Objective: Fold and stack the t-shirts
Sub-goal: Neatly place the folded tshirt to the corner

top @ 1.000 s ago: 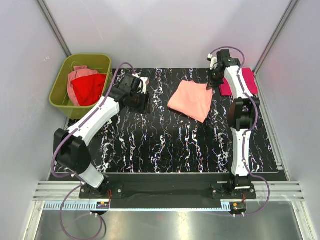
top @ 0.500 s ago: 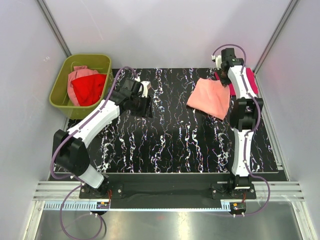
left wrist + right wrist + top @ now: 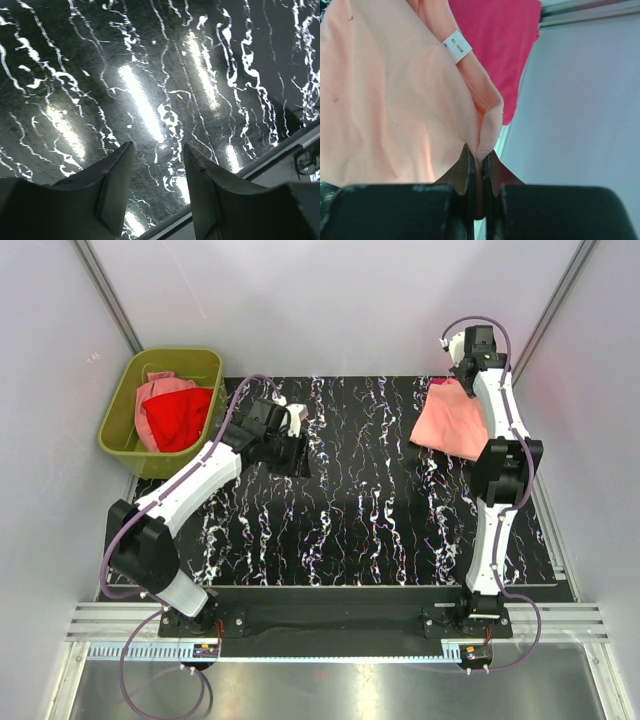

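A folded salmon-peach t-shirt hangs at the far right of the mat, my right gripper shut on its edge. In the right wrist view the jaws pinch a fold of peach cloth near its white label. A magenta-pink t-shirt lies beneath and behind it. In the top view the peach shirt and the arm cover the magenta one. My left gripper hovers open over the left half of the black marbled mat, nothing between its fingers.
An olive-green bin stands off the mat's far left corner. It holds a red t-shirt and a dusty pink one. White enclosure walls close in on both sides; the right wall is next to the right gripper.
My right gripper has carried the salmon-peach shirt from mid-mat to the far right, over the magenta shirt. The left gripper has drifted slightly right, still open.
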{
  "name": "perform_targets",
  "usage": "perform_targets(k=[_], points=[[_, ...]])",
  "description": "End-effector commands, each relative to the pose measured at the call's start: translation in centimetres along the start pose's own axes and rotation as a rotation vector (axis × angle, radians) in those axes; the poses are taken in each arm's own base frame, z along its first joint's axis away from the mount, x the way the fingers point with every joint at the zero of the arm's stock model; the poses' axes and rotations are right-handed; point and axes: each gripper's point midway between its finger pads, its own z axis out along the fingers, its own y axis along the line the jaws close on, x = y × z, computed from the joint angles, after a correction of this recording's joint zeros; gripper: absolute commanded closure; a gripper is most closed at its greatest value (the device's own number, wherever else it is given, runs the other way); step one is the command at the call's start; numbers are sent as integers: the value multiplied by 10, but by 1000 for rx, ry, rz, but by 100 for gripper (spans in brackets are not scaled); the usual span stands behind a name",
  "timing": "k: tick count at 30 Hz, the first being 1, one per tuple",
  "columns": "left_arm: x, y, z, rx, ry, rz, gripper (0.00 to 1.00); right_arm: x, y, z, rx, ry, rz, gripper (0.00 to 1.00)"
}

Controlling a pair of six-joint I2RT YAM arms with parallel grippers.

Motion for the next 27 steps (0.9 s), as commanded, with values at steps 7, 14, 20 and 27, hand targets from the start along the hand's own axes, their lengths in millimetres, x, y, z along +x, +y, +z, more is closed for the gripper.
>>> perform_targets(k=[7, 14, 20, 27], points=[[-7, -18, -10, 34, -54, 45, 51, -63, -59, -54, 173, -270, -87, 100], [-5, -21, -8, 47, -47, 49, 51, -64, -65, -37, 203, -261, -135, 100], [-5, -21, -8, 44, -43, 52, 51, -65, -80, -29, 227, -280, -143, 100], [-3, -21, -5, 41, -34, 52, 51, -66, -91, -11, 244, -304, -137, 100]])
